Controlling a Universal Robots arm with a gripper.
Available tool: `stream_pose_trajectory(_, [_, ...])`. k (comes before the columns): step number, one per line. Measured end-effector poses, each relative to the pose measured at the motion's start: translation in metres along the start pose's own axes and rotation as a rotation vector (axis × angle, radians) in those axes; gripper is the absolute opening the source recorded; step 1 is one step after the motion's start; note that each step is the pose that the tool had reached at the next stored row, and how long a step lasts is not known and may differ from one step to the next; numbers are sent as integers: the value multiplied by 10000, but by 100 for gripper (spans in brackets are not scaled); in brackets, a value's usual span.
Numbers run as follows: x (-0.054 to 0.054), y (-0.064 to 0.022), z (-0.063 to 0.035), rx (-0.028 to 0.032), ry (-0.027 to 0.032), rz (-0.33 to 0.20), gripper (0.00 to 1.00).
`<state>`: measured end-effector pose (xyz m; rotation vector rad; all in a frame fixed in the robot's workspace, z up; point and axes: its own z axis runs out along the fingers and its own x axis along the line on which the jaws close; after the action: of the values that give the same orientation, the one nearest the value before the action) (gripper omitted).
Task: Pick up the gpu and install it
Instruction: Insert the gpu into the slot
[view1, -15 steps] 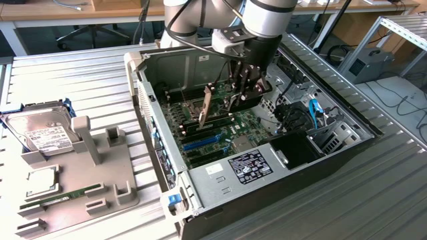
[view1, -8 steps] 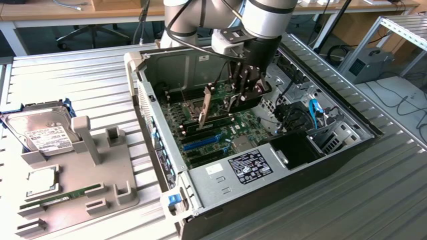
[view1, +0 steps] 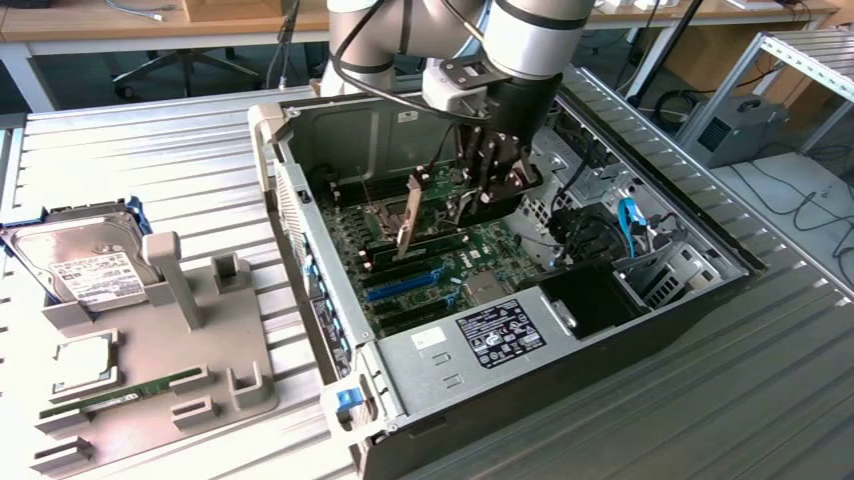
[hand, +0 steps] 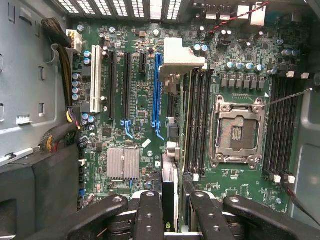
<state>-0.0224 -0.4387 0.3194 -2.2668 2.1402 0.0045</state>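
The open computer case (view1: 310, 262) lies on its side with the green motherboard (view1: 441, 275) facing up. My gripper (view1: 489, 192) reaches down into it and is shut on the gpu (view1: 416, 213), a slim dark card held on edge. In the wrist view the gpu (hand: 169, 192) runs edge-on between my black fingers (hand: 149, 212), and its pale metal bracket (hand: 181, 56) is at the far end. It hangs over the board between the blue slot (hand: 158, 90) and the black memory slots (hand: 199, 120). Whether its edge touches a slot I cannot tell.
A grey parts holder (view1: 200, 375) sits at the exterior view's left with a hard drive (view1: 87, 265), a processor (view1: 80, 362) and a green RAM stick (view1: 127, 390). Inside the case are the power supply (view1: 501, 335), cable bundles (view1: 627, 228), the bare processor socket (hand: 237, 131) and a small heatsink (hand: 124, 163).
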Motion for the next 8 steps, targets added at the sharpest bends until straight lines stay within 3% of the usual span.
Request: stream_pose_trajectory(8, [1,2,15,0,0,0,26])
